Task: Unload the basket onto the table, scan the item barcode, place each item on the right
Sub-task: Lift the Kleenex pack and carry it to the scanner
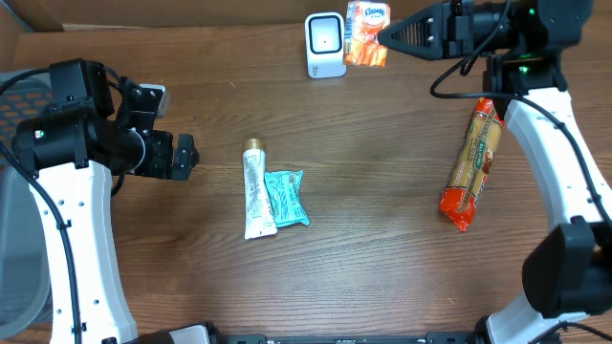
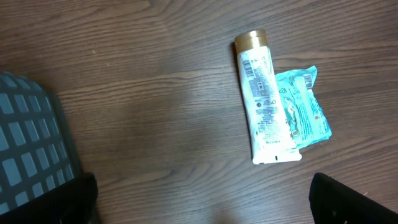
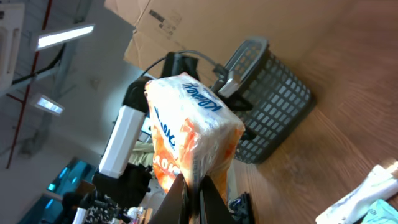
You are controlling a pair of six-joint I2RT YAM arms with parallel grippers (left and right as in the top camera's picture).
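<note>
Presently, tissue pack [image 1: 367, 33]: an orange-and-white soft pack with blue lettering, at the top of the overhead frame, just right of the scanner. Whether its edge touches the scanner cannot be told.
Right pincer [image 1: 384, 36]: closed on the tissue pack, reaching in from the upper right. The wrist view shows both fingers pinched together on the pack's lower edge, with the pack standing up above them.
Scanner [image 1: 325, 44]: a small white box with a light face framed by a dark square outline, standing at the top centre of the table [image 1: 382, 268].
Left pincer [image 1: 187, 157]: jaws wide apart and holding nothing, at the left of the overhead frame over bare wood, well apart from the tube.
Tube [image 1: 256, 189]: white with a gold cap, lying flat near the centre of the table, its cap toward the top of the frame and its small print facing up.
Teal packet [image 1: 287, 198]: flat, touching the tube's right side near its lower end.
Long snack pack [image 1: 473, 164]: an orange-red wrapper lying lengthwise at the right of the frame — its upper end sits beside the right arm's white link.
Basket [image 1: 19, 248]: grey mesh at the left edge.
</note>
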